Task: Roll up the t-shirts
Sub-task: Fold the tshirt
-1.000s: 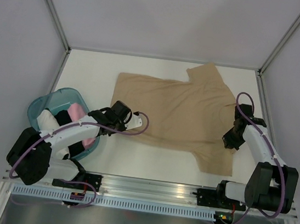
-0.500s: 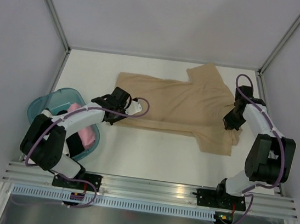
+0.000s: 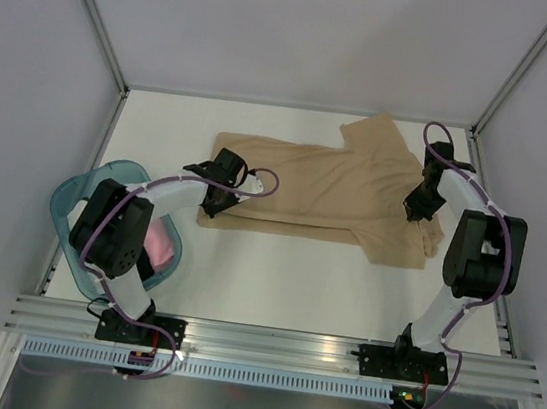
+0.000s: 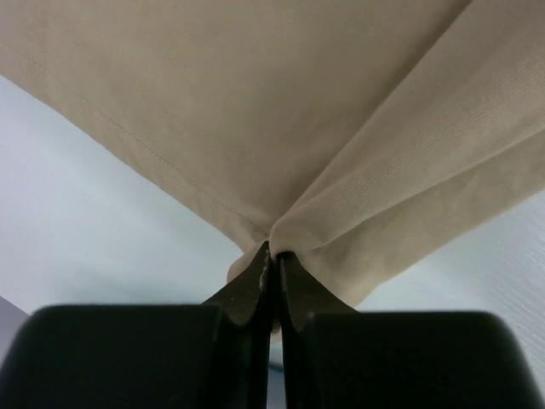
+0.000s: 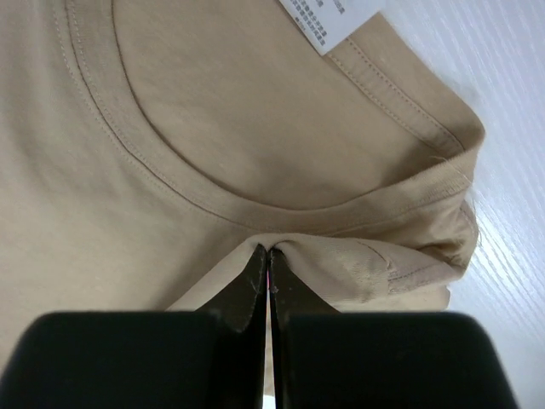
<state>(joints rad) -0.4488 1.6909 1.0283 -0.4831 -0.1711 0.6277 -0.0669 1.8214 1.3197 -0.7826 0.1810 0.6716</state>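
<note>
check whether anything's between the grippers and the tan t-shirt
Nothing visible. The left gripper is shut on the tan t-shirt at its hem, the right gripper at its neckline; the teal basket sits off left.

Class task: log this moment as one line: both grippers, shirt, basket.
left gripper: shut on tan t-shirt hem | right gripper: shut on tan t-shirt by neckline | teal basket: pink bundle inside
</note>
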